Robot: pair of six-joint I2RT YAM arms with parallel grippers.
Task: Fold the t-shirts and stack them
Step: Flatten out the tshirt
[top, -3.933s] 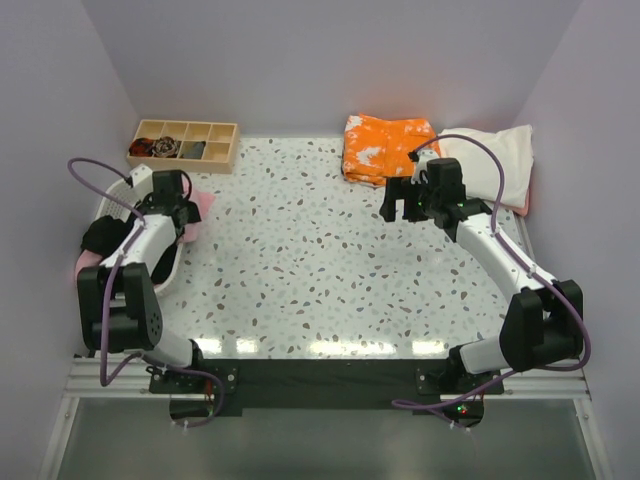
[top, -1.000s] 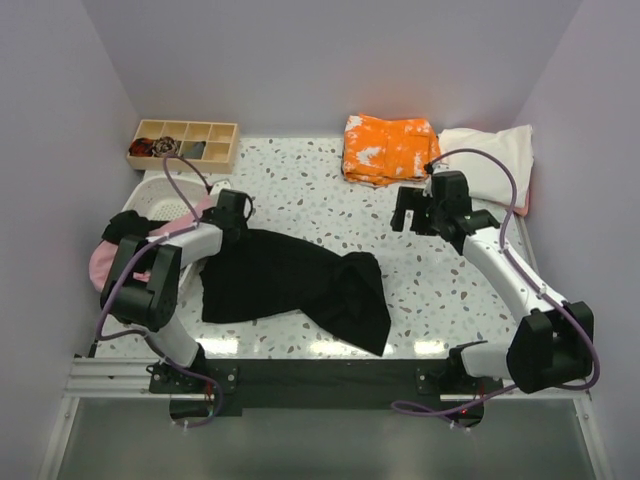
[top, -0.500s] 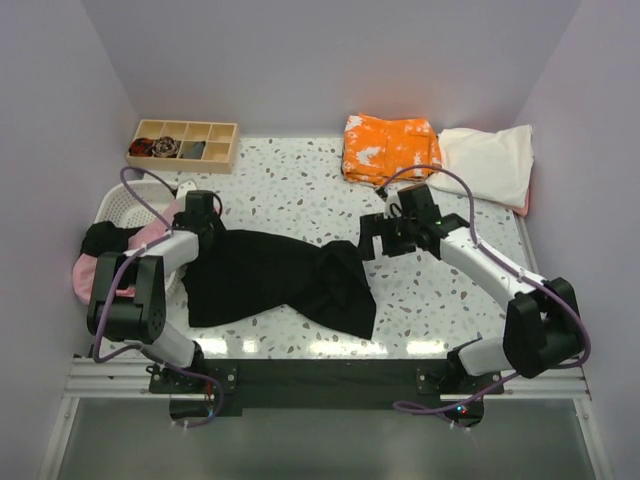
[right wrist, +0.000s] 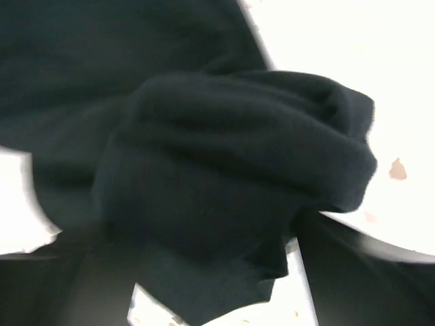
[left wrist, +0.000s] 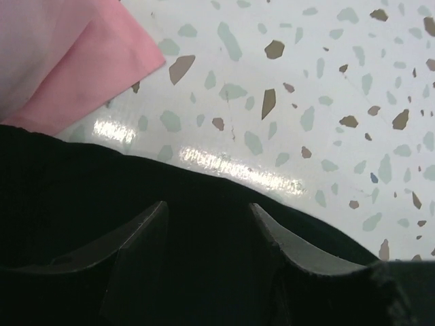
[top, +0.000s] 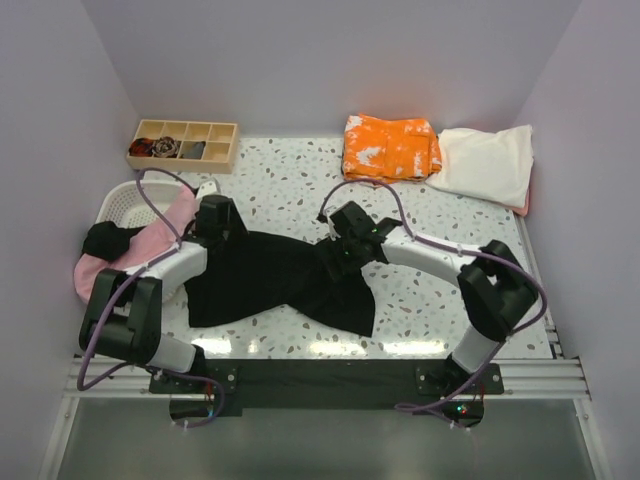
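- Sprawling over the near part of the desk (top: 440, 300), the black t-shirt (top: 260, 280) lies rumpled and unfolded, with one end bunched up toward the middle.
- The left fingers (left wrist: 139, 265) are spread at the shirt's far left edge. Black cloth lies flat between them, and they pinch nothing that I can see.
- The right fingers (right wrist: 360, 272) are spread as well, straddling the bunched lump, though that wrist view is blurred.
- Farther left, the pink t-shirt (top: 92, 278) hangs unfolded over the white basket (top: 120, 195).
- At the far edge, the orange t-shirt (top: 388, 148) and the cream t-shirt (top: 490, 165) lie folded side by side, touching but not stacked on each other.
- I'd judge the job about half done: at least three shirts are folded, the black one is only laid out, the pink one is waiting, and the cream one is already stacked on a folded pink one.
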